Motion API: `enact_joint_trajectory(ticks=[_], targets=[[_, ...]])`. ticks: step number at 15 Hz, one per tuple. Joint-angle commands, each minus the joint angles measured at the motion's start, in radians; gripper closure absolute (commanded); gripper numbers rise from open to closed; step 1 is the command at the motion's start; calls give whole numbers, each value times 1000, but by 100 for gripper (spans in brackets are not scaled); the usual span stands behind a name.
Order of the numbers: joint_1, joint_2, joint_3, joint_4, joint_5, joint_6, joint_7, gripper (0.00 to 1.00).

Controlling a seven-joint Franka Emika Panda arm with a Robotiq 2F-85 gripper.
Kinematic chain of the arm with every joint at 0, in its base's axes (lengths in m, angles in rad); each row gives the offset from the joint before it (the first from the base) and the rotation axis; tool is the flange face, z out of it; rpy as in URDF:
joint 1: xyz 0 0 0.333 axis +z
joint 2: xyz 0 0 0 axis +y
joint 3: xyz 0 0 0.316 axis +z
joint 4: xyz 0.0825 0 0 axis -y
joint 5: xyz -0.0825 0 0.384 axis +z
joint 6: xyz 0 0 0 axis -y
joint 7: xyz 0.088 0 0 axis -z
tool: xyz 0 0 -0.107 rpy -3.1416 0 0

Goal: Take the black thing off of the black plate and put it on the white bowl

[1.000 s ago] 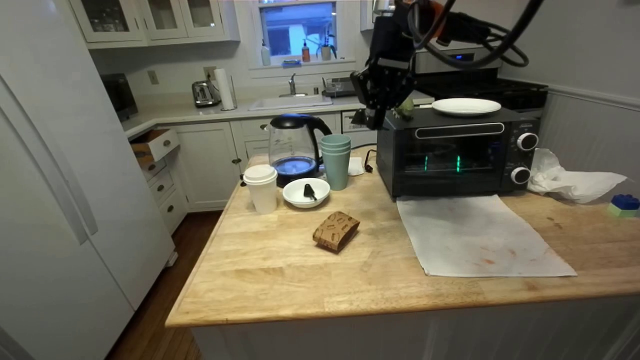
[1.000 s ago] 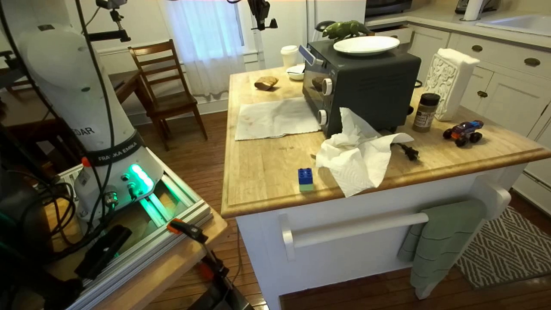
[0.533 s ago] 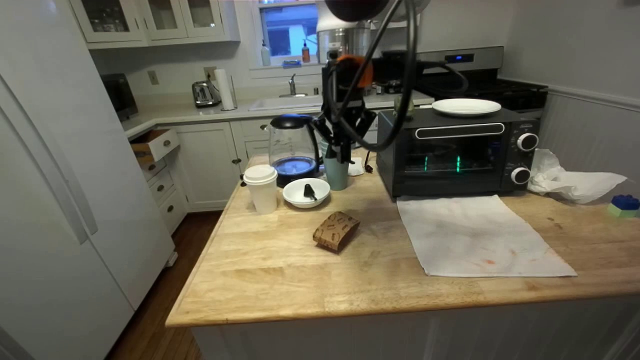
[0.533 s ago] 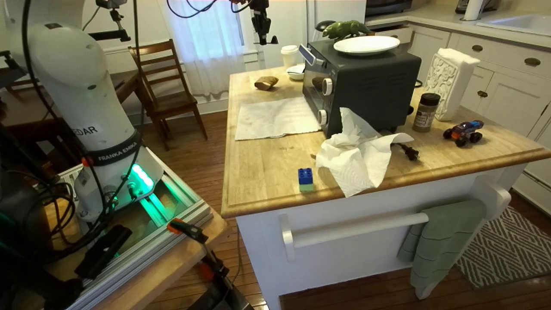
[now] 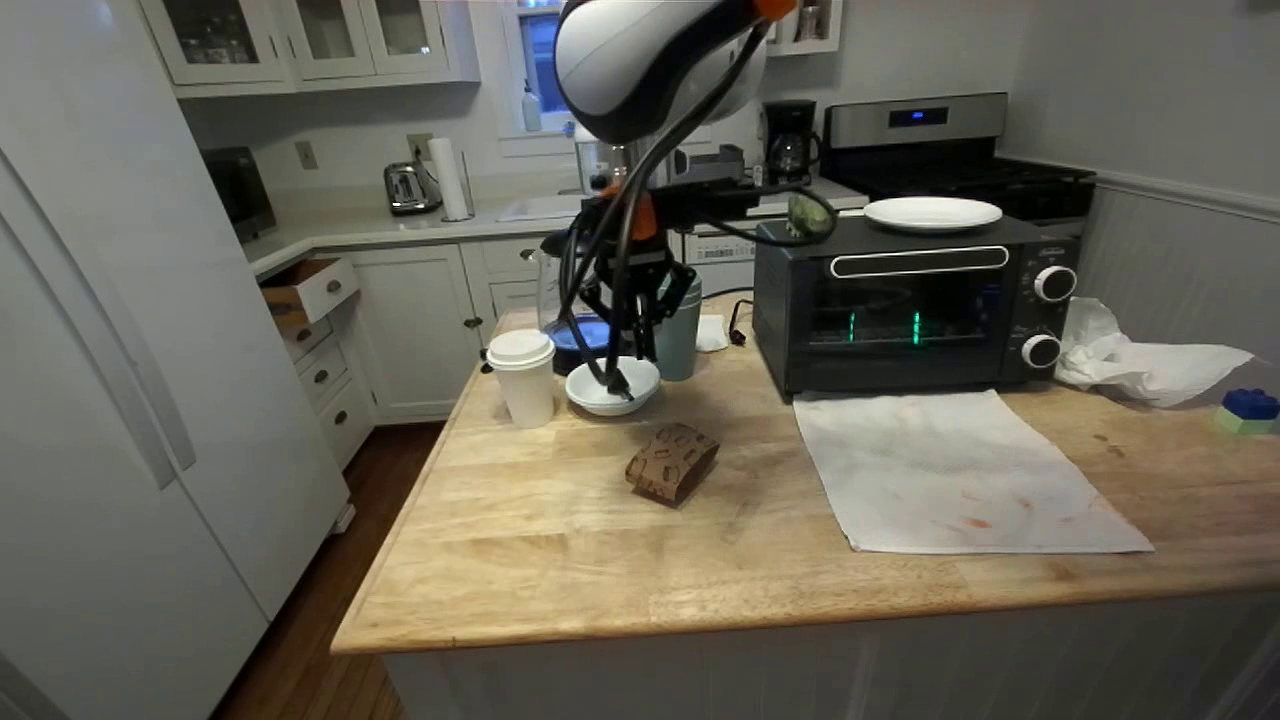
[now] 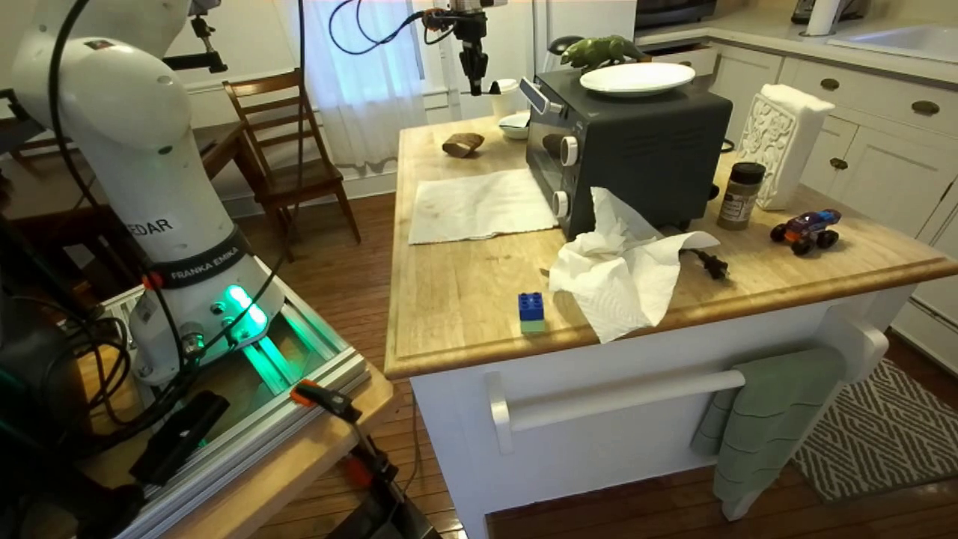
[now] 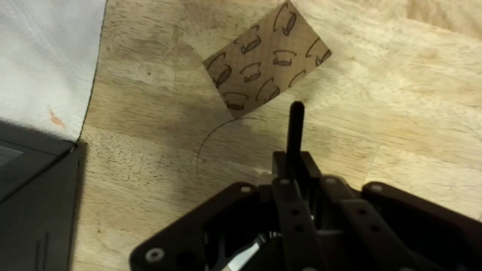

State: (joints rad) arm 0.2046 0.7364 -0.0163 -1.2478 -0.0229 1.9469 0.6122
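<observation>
I am holding a slim, round-ended black utensil [image 7: 296,126] pinched in the gripper [image 7: 295,162], only the utensil's thickness separating its jaws, above the butcher-block countertop [image 7: 395,113]. In an exterior view, the white bowl [image 5: 644,378] is cradling a small black object [image 5: 621,386], partly obscured; just beside it, a takeaway cup [image 5: 527,392] is standing upright, its white lid [image 5: 520,347] concealing any contents.

Below the jaws in an exterior view, the toaster oven [image 6: 632,153] is partly hiding the white bowl [image 6: 513,132]. Between the jaws, the black thing [image 7: 296,126] is showing only in part; the wrist view's edge is cutting off the gripper [image 7: 295,167].
</observation>
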Motion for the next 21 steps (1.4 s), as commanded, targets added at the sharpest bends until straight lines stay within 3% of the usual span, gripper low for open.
enact_joint_trajectory(ticks=[1, 9, 21], targets=[[15, 159, -31, 229, -15, -54, 39, 98], [8, 355, -69, 469, -14, -52, 63, 98], [-3, 507, -87, 650, -9, -95, 98, 98]])
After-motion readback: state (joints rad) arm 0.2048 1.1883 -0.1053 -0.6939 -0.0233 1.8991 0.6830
